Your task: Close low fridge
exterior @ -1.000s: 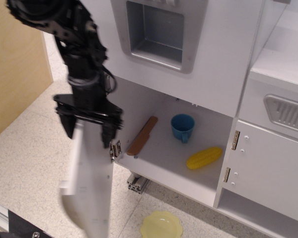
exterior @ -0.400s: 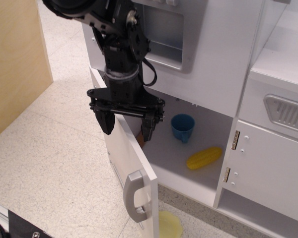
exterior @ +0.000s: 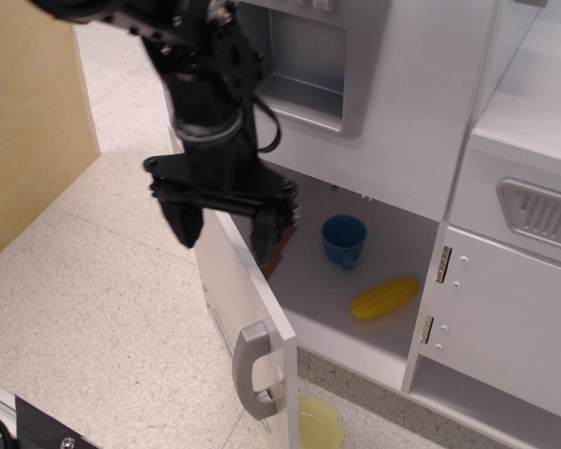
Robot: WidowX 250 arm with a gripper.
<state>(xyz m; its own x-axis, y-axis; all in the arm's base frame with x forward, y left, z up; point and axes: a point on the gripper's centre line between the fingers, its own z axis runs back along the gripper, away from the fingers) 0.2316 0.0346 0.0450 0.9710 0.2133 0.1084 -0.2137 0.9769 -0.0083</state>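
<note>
Observation.image: gripper [exterior: 222, 236], jaws spread, straddling the top edge of the low fridge [exterior: 246, 313] door (half open).

A blue cup [exterior: 343, 240] stands near a yellow corn cob [exterior: 384, 297]; a yellow plate [exterior: 320, 426] lies on the floor.

speckled floor [exterior: 93, 309] carries a yellow plate [exterior: 320, 426] and toy kitchen [exterior: 505, 309].

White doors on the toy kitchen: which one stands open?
The low fridge door, the one with the grey bar handle, swung out under the hand. The narrower cabinet door at right sits shut.
</note>
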